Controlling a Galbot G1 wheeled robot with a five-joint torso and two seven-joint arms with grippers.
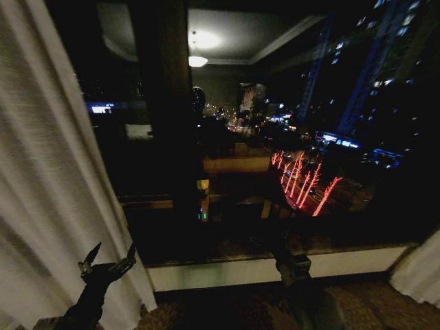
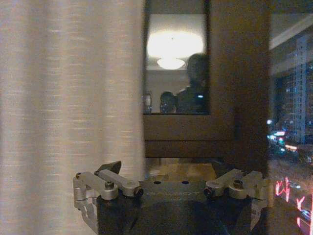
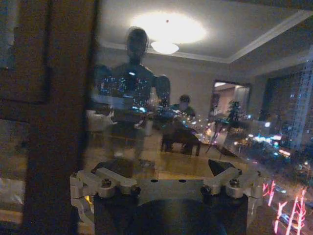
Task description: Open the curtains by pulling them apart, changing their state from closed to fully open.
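a: where are the curtains sitting?

b: the left panel [image 1: 48, 179] is hanging at the left edge of the head view, bunched in pleats down toward the floor. the right panel [image 1: 419, 271] is showing as a pale corner low at the far right. between them the window [image 1: 275, 137] is standing bare, showing night lights and the room's reflection.

a: so, pulled apart?

b: i'm judging them mostly open already; whether the right one is fully back, i cannot tell.

a: how is that fabric going to handle?

b: it's looking sheer, soft and light, so it should be folding and sliding rather than resisting. a pinch on one thin layer may be slipping out, so i'd be taking a few pleats together at the inner edge, around gripper height.

a: and the arms?

b: the left gripper [image 1: 108, 265] is reaching up and forward at the lower left, right in front of the left panel's lower edge. its fingers are spreading open, holding nothing. in the left wrist view the panel [image 2: 68, 98] is filling only the left side, beyond the open jaws, with no cloth between them.

a: the right one?

b: the right gripper [image 1: 294, 265] is pointing at the sill [image 1: 275, 268] near the middle, well away from the right panel. in the right wrist view its fingers [image 3: 110, 178] are standing wide apart, facing the glass, gripping nothing.
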